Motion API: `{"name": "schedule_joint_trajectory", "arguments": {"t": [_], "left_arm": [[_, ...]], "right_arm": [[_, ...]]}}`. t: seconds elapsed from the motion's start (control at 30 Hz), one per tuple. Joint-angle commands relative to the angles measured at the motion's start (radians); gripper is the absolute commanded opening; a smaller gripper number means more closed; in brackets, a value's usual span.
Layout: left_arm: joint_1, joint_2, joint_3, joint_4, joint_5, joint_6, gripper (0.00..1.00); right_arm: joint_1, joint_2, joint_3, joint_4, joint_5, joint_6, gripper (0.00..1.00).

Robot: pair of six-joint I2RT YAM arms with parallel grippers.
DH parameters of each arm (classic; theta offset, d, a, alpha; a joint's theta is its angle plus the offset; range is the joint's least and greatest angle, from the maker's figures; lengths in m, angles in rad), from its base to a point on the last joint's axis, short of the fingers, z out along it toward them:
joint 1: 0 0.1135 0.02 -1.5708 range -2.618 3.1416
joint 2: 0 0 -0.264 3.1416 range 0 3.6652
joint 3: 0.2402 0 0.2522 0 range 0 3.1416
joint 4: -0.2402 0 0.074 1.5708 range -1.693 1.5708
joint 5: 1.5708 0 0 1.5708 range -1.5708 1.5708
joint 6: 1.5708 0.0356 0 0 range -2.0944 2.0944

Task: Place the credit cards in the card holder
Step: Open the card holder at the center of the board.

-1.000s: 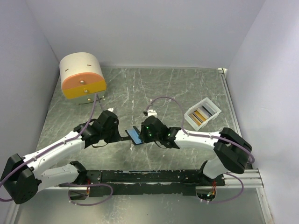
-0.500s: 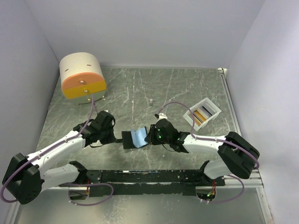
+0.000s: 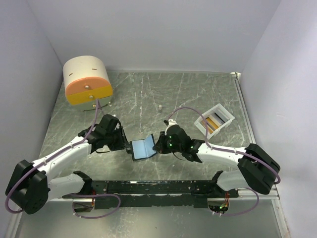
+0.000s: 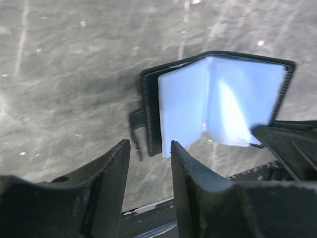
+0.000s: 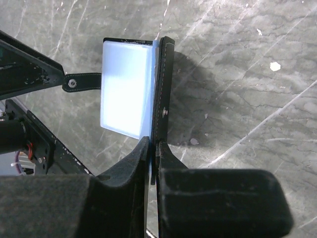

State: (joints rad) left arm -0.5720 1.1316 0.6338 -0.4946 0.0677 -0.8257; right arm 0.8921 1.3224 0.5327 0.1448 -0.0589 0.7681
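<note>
Jaws of right claw [image 5: 152,144] pinched shut on card holder [image 4: 218,99] cover edge; holder open above table [image 3: 188,94], pockets washed out by glare. Left claw [image 4: 151,148] gapes empty just beside its strap. Credit cards [image 3: 214,122] half-hidden in white tray [image 3: 200,127], well right of right claw.

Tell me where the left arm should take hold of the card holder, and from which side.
Likely best: take the free left cover of the card holder at its outer edge by the strap, coming in low from the left. The right gripper pinches the raised right cover, and the left gripper, jaws open, faces the left cover's edge.
</note>
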Motion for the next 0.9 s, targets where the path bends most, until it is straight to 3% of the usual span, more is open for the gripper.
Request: {"name": "schedule_joint_trajectory", "arguments": {"t": [0.0, 0.13, 0.37, 0.7, 0.87], "left_arm": [[0.032, -0.059, -0.029, 0.146, 0.183, -0.006, 0.54], [0.046, -0.068, -0.099, 0.275, 0.263, -0.012, 0.67], [0.048, -0.005, -0.102, 0.258, 0.18, 0.056, 0.7], [0.047, 0.103, -0.124, 0.355, 0.235, 0.063, 0.67], [0.048, 0.149, -0.108, 0.361, 0.244, 0.077, 0.61]], "right_arm": [[-0.004, -0.034, 0.002, -0.03, 0.016, 0.005, 0.05], [-0.004, -0.034, -0.014, -0.031, 0.024, 0.014, 0.04], [-0.004, -0.04, -0.047, -0.011, 0.021, 0.031, 0.04], [-0.01, -0.04, -0.074, 0.008, 0.014, 0.041, 0.05], [-0.01, -0.041, -0.065, 0.002, 0.009, 0.036, 0.05]]}}
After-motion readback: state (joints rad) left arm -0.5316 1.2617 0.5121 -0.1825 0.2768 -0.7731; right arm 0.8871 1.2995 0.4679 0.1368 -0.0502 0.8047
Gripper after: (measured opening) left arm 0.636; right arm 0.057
